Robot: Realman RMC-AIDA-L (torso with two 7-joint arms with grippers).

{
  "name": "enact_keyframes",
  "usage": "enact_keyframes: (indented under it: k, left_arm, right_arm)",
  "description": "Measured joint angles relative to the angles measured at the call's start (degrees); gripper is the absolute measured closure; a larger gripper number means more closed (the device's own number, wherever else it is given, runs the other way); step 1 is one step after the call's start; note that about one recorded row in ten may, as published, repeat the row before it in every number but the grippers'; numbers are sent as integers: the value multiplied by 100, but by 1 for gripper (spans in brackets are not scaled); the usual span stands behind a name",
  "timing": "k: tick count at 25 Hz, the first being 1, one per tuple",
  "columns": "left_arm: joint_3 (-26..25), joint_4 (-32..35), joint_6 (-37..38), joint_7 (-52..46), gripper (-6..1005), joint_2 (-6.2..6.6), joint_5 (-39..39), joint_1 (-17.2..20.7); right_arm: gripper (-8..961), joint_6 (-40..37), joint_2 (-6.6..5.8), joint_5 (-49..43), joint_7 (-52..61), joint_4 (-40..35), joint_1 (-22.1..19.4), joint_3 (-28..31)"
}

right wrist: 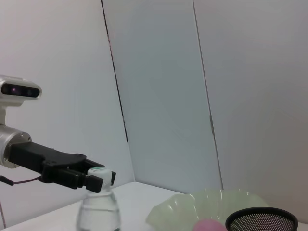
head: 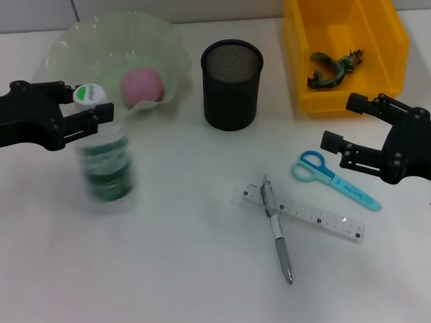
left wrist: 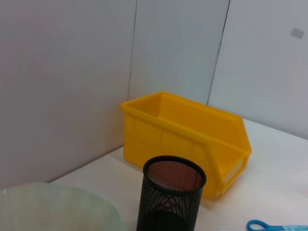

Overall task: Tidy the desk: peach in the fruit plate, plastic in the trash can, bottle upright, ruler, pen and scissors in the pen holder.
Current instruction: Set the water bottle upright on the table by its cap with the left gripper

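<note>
White table (head: 170, 276), bottle (head: 106, 162) upright.
My left gripper (head: 93, 112) pinches its slick, light neck below the cap; right gripper (head: 342, 125) hangs spread.

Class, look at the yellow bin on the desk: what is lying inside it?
Inside the yellow bin lies one crumpled green piece of plastic on its floor, seen from the head view. The left wrist view shows only the bin's outside and part of its inner walls; the corner under its near wall is hidden.
</note>
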Motion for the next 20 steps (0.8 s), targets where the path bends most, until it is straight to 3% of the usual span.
enact_keyframes:
  k: [20]
  left_arm:
    - [-387, -618, -287, 811, 550, 3, 72, -436]
  right_arm:
    - [113, -216, 0, 57, 16, 29, 8, 36]
